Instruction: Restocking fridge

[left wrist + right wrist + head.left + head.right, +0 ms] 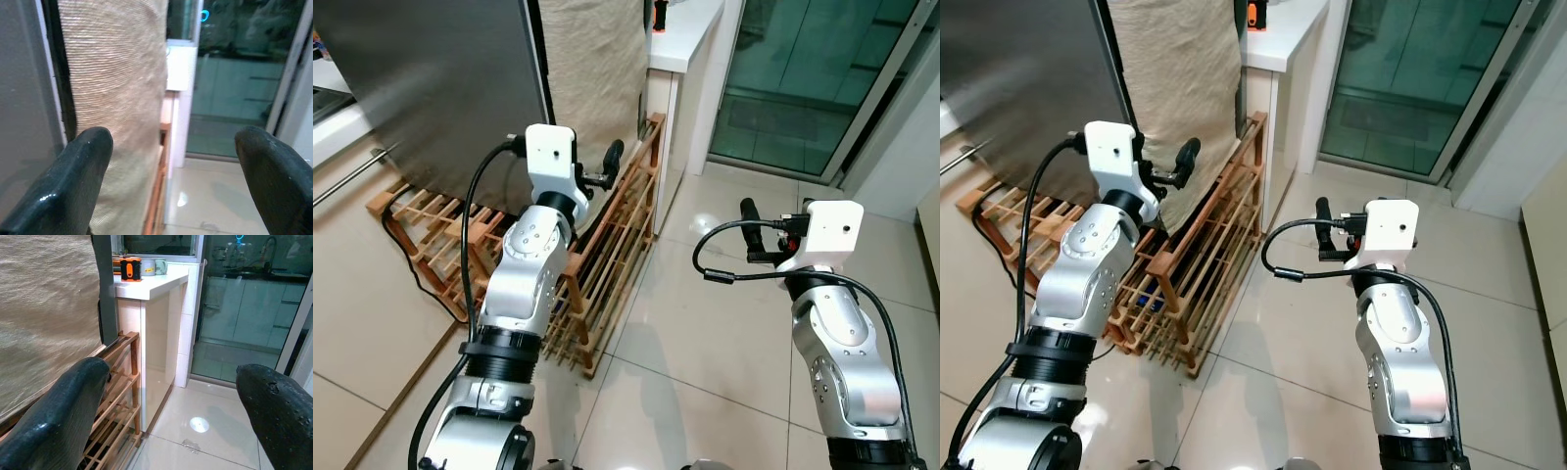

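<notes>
Hovering empty and spread wide, left tool (171,171) is by wooden rack and right tool (171,406) over open floor.

We face the fridge (431,78) at the upper left of the head views. We see it as a tall appliance with a brushed, dark grey stainless-steel face, standing upright on the wooden rack. Its visible steel face is unbroken and closed, and a black strip runs down the right edge. A beige woven cloth (592,59) hangs just beside that right edge. A low wooden slatted rack (607,264) stands on the floor underneath the fridge, holding it up.
</notes>
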Robot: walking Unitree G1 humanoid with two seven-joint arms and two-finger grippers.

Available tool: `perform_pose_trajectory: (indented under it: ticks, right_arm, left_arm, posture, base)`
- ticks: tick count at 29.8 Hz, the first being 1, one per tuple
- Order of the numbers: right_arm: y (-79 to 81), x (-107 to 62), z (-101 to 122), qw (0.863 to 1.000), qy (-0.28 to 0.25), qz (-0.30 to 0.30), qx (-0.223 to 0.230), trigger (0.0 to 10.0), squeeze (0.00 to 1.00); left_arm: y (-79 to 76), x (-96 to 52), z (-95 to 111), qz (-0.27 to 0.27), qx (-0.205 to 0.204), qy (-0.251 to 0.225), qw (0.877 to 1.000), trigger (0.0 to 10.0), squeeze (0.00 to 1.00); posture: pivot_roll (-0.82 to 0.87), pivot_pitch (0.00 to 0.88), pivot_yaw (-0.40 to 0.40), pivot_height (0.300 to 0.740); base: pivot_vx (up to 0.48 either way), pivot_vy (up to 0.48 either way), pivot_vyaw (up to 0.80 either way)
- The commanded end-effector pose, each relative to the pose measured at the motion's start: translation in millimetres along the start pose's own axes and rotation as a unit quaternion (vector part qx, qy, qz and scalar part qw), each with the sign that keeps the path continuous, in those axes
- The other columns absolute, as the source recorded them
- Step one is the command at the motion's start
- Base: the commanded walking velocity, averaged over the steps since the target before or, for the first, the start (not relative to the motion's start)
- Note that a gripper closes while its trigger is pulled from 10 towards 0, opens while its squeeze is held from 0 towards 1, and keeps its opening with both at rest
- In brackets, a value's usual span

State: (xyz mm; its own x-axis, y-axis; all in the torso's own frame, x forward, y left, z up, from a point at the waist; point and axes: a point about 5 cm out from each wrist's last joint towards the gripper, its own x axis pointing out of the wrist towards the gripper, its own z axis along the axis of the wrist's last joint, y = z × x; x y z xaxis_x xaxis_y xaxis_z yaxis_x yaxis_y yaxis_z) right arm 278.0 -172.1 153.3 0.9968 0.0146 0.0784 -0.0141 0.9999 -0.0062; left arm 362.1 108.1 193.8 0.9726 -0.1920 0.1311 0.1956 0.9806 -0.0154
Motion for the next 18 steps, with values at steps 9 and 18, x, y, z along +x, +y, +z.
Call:
perform_pose_trajectory:
  ticks: [9, 18]
  right_arm:
    - [-17.6, -32.2, 0.4, 0.999, -0.009, -0.043, -0.023, 10.0, 0.99]
    - [-42.5, -85.0, -3.5, 0.996, -0.006, -0.064, -0.062, 10.0, 0.99]
  left_arm:
    - [46.5, -70.7, -12.1, -0.021, -0.049, -0.022, 0.998, 10.0, 0.0]
    - [39.7, -156.0, -45.1, 0.032, 0.007, 0.04, 0.999, 10.0, 0.0]
  posture:
    - [-0.17, 0.0, 0.07, 0.74]
    - [-0.15, 0.005, 0.025, 0.74]
  base:
    - [0.0, 0.0, 0.0]
    - [0.0, 0.0, 0.0]
